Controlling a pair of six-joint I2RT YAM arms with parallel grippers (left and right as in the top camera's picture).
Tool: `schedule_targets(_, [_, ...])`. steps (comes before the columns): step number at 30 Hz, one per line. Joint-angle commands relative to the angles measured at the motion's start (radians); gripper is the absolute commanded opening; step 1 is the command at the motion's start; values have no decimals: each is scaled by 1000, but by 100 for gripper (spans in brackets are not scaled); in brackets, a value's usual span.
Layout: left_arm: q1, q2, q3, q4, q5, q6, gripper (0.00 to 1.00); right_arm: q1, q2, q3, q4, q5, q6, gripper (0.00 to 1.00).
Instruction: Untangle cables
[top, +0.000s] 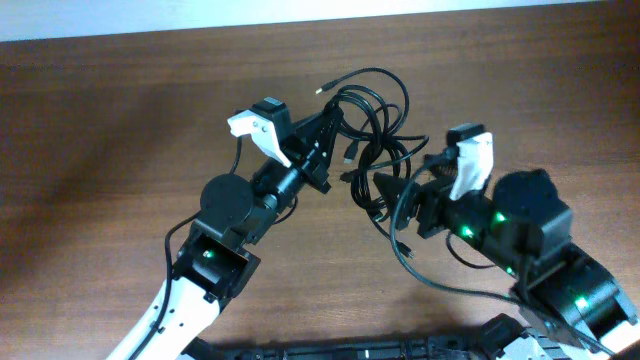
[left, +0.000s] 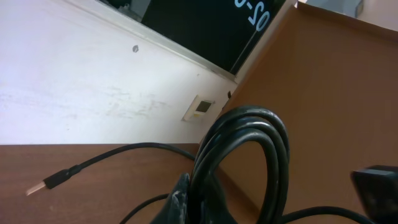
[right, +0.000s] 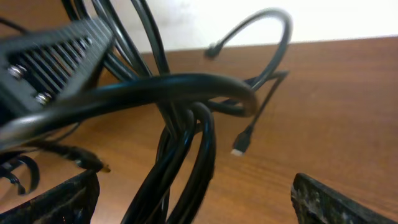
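1. The table (top: 120, 130) is seen whole only from overhead. The left wrist view adds a white wall (left: 93, 81) beyond its far edge.
2. The left arm (top: 225, 205) reaches in from the near left and the right arm (top: 530, 215) from the near right. Both point toward the far middle.
3. The cables (top: 375, 130) lie there in one black tangle between the grippers.
4. In its own view the left gripper (top: 325, 140) is shut and clamps a black cable. A cable loop (left: 249, 143) rises from between its fingers.
5. The right gripper (right: 193, 199) is spread wide and grips nothing. Strands pass between its fingers.
6. The right wrist view shows a small plug (right: 239, 146), and the left wrist view a metal-tipped plug (left: 53, 182).
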Motion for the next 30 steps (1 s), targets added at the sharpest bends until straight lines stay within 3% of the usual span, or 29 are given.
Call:
schedule_targets(1, [-4,-18,8,18,14,-21,0,-2,14,23,15,-65,13,19])
schedule_targets(2, [-4,-18,8,35,14,-21,0,-2,14,23,14,-69,13,4])
schedule_targets(4, [-4,-18,8,79,-9,-21,0,-2,13,23,8,-72,9,4])
schedule_targets(8, [-4,-18,8,19,-388,-85,0,-2,13,23,5,-72,9,4])
schedule_targets(12, [-4,-18,8,-132,-567,-84,0,-2,13,23,23,-72,8,4])
schedule_targets(16, [-4,-18,8,-335,-588,120,4,-2,14,23,37,-71,1,4])
schedule_targets(19, [-4,-18,8,-521,-588,131,4,-2,14,24,54,-70,-20,4])
schedule_targets(20, [-4,-18,8,-570,-587,131,7,-2,13,24,54,-65,-21,4])
schedule_targets(22, [-4,-19,8,-663,-526,132,29,-2,14,24,54,-49,-26,4])
schedule_targets(24, [-4,-29,8,-703,-373,178,45,-2,13,24,54,-26,-63,4])
schedule_targets(26, [-4,-64,8,-707,-153,293,74,-3,14,24,54,21,-70,4])
schedule_targets(28, [-4,-120,8,-717,-92,314,88,-3,14,24,55,41,-101,4])
schedule_targets(30, [-3,-204,8,-732,-90,315,91,-3,13,24,55,108,-119,4])
